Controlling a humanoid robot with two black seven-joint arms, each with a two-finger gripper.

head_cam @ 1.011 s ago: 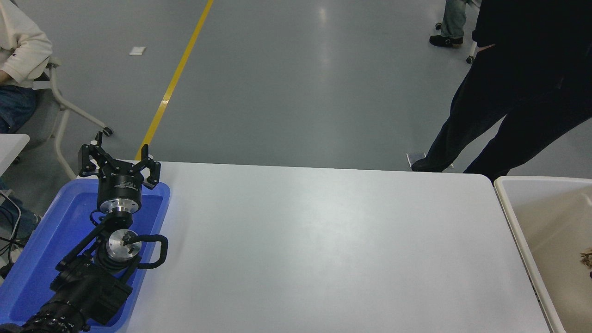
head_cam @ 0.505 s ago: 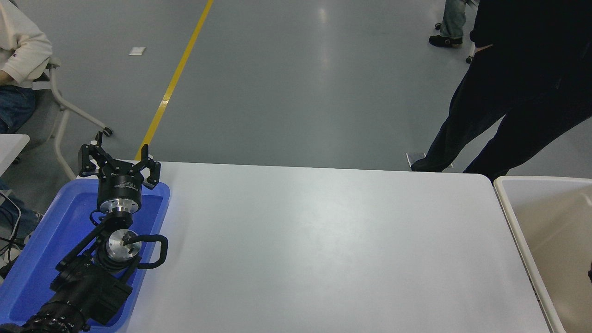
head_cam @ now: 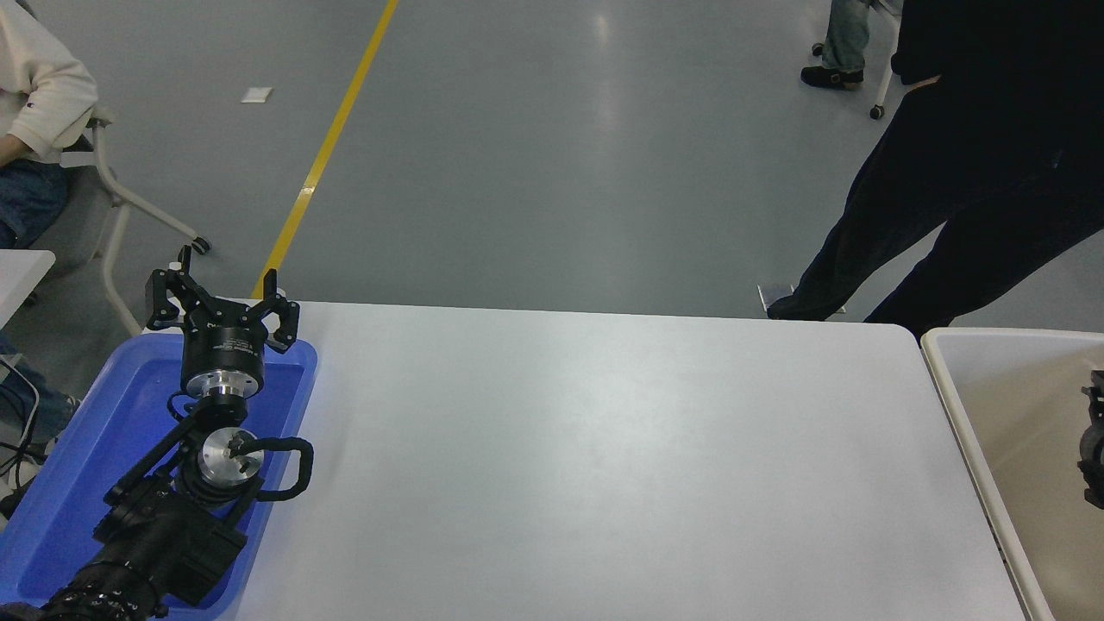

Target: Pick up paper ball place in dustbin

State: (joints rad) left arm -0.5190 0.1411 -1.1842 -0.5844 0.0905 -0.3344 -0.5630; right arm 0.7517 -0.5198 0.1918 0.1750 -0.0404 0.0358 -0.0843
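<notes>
The beige dustbin stands at the table's right end, cut off by the picture's right edge. A small black part of my right gripper shows at that edge, over the inside of the dustbin; too little of it shows to tell how it stands. The tan paper ball is out of view. My left arm is parked at the lower left, with its gripper open and empty over the far end of a blue tray.
The white table spans the middle. A person in dark clothes stands at the far right corner, close to the dustbin. Another person sits on a chair at the far left.
A tan wad showed inside the dustbin at the right edge one second ago; it no longer shows. My right gripper has come up into view over the dustbin. The standing person shifted slightly.
</notes>
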